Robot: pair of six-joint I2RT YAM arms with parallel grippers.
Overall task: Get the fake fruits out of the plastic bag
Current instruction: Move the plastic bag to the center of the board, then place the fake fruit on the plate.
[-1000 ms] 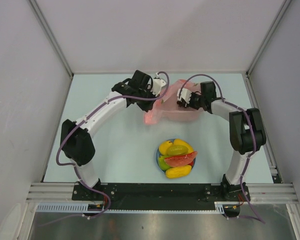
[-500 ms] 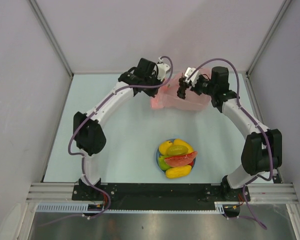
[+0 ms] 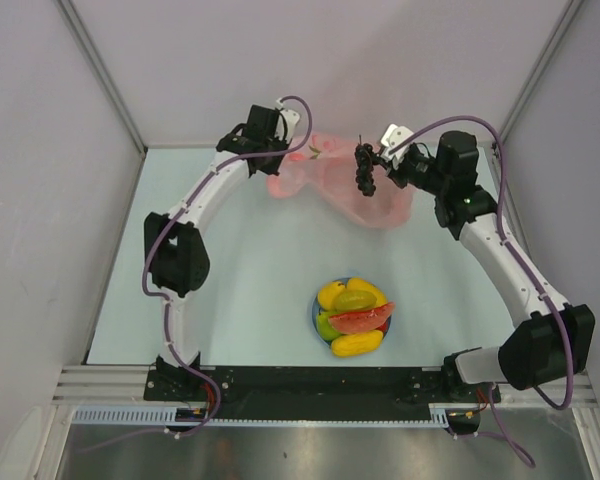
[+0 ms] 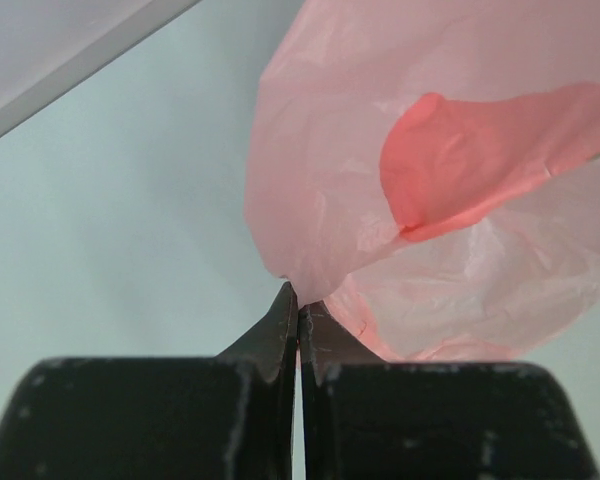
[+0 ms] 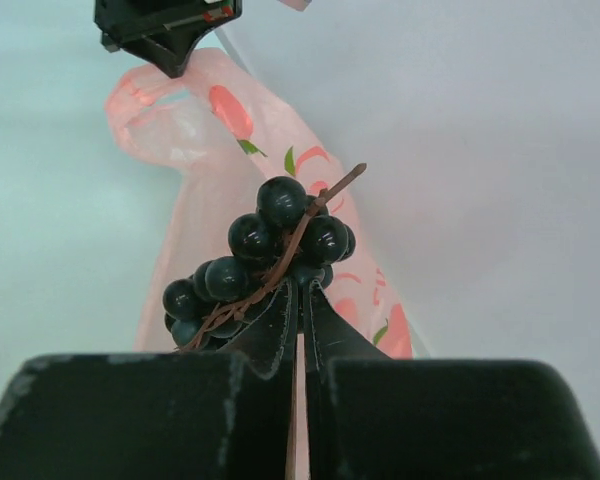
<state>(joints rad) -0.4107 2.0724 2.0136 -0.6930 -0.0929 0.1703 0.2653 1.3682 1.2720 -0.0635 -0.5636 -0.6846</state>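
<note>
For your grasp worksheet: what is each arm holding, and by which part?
The left fingers pinch a gathered edge of the plastic bag. The right fingers pinch the grape bunch at its near end, where the brown stem runs.

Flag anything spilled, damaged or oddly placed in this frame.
Nothing stands out: fake fruits sit piled on the blue plate, the left end effector pinches the plastic bag, the right end effector grips the grape bunch. No spill or tear shows.
</note>
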